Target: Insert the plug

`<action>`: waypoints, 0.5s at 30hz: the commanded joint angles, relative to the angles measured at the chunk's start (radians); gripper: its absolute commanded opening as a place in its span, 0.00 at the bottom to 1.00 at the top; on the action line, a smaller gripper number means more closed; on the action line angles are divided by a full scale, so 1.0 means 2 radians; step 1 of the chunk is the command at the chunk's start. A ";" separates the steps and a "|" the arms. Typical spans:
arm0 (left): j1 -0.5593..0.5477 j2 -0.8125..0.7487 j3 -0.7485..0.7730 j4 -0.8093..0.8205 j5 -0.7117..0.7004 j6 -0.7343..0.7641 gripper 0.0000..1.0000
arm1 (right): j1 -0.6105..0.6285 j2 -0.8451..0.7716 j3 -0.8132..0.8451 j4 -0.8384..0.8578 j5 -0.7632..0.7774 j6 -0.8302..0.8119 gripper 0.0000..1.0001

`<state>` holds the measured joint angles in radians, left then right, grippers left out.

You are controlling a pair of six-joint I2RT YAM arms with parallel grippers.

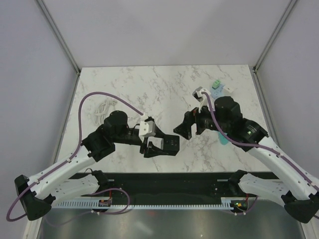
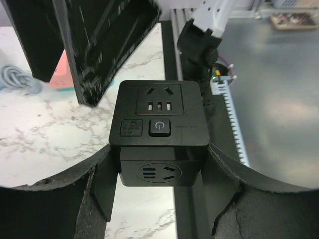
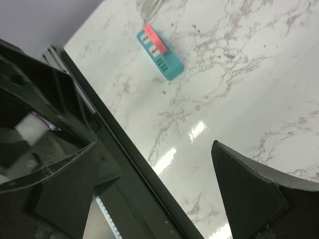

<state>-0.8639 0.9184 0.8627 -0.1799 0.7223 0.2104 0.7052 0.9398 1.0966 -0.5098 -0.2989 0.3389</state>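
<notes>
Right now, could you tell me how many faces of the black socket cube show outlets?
2 on the cube: the upper face, above the power button, and the face nearest the left wrist camera. Others are hidden.

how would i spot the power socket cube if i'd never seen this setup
Look at the marble table, near the middle of its front edge. There the left claw grips the black socket cube. Unlike the small teal-and-pink block lying flat on the marble, it is black and boxy, and it shows a square power button and outlet holes on two faces.
</notes>
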 commanded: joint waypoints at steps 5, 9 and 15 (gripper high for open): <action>0.045 -0.044 0.002 0.002 0.114 -0.137 0.02 | 0.003 -0.003 0.041 -0.045 -0.141 -0.165 0.98; 0.053 -0.038 0.000 -0.010 0.146 -0.134 0.02 | 0.004 0.007 0.066 -0.056 -0.223 -0.186 0.98; 0.055 -0.020 0.011 -0.037 0.163 -0.115 0.02 | 0.015 0.036 0.097 -0.093 -0.268 -0.197 0.98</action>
<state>-0.7609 0.8711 0.8623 -0.2455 0.9817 -0.0013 0.7216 0.9886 1.2488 -0.6464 -0.7292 0.0017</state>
